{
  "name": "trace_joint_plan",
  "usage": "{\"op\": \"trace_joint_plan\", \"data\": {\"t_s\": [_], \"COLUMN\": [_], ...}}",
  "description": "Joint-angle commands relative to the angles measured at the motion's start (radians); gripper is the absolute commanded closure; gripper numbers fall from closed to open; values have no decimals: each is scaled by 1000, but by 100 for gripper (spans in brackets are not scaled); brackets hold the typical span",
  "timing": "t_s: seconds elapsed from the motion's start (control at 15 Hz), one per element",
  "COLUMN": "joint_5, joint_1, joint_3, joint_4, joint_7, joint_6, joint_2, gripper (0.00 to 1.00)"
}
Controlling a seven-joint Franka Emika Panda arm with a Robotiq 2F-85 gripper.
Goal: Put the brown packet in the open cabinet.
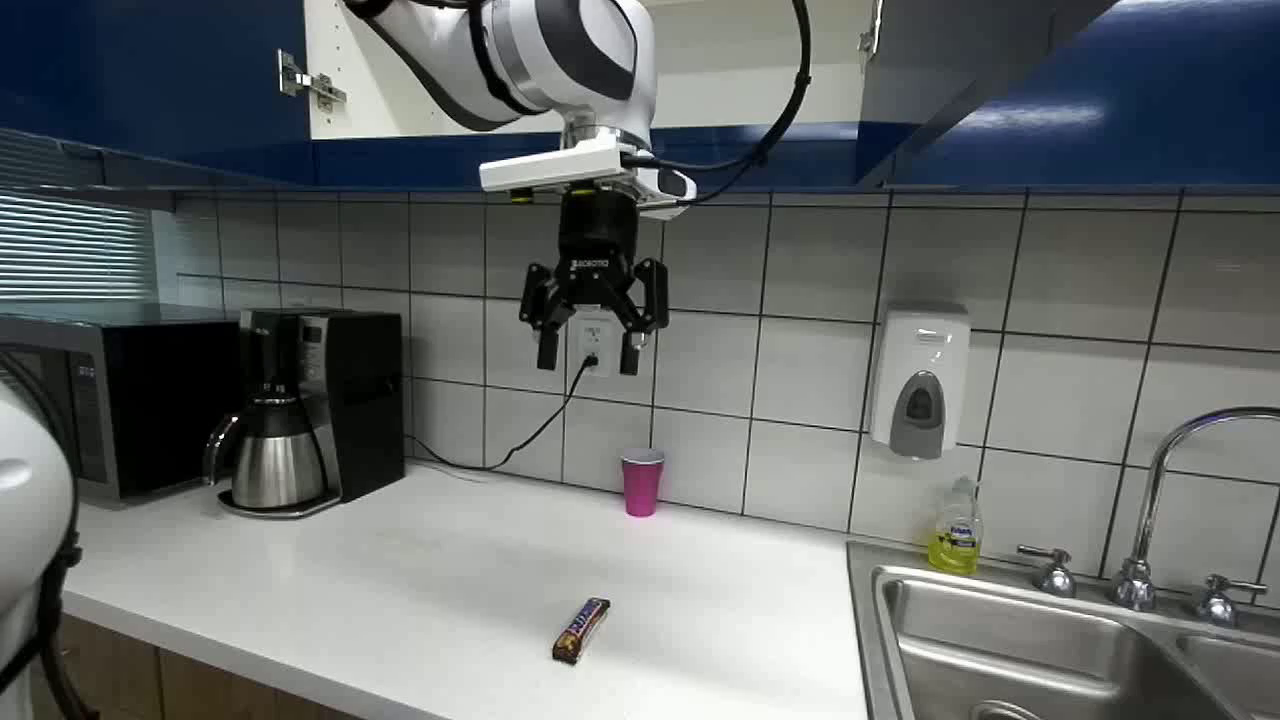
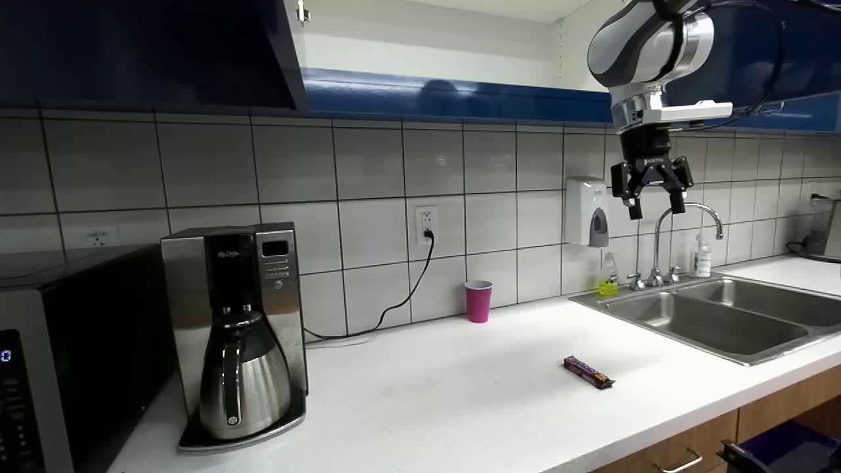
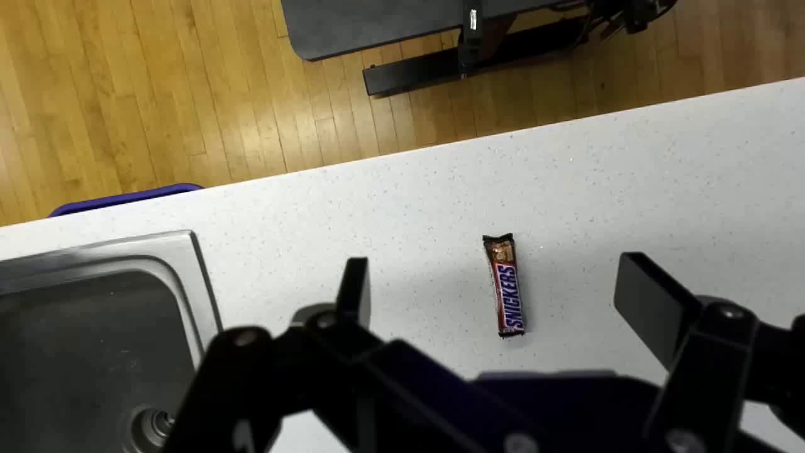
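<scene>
Open cabinet (image 2: 427,39): high over the wall edge of the table (image 2: 420,407).
End effector (image 1: 588,354): spread, holding nothing, above the table.
Brown packet (image 3: 507,286): flat on table, nearer front edge than wall edge. Probably light, stiffish, slick (a Snickers; would likely dent if squeezed).
Wrapper middle (image 3: 508,296): take hold here, across long sides, gentle.
Crimped ends (image 3: 498,238): flimsy, I'd guess; leave alone.

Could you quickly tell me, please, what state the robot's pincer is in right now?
Pincer: open, holding nothing; the brown packet lies apart from it on the countertop.
</scene>
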State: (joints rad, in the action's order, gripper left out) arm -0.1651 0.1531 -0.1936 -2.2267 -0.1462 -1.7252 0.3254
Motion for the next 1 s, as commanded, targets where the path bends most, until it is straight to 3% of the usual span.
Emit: {"op": "trace_joint_plan", "data": {"t_s": [0.0,0.6,0.93], "joint_5": [1,64,85], "joint_1": [3,-7,-7], "joint_3": [2,2,13], "joint_4": [2,-41,-107], "joint_7": [-1,15,45], "joint_6": [1,-51,-165], "joint_2": [-1,-6,-7], "gripper": [0,0,0]}}
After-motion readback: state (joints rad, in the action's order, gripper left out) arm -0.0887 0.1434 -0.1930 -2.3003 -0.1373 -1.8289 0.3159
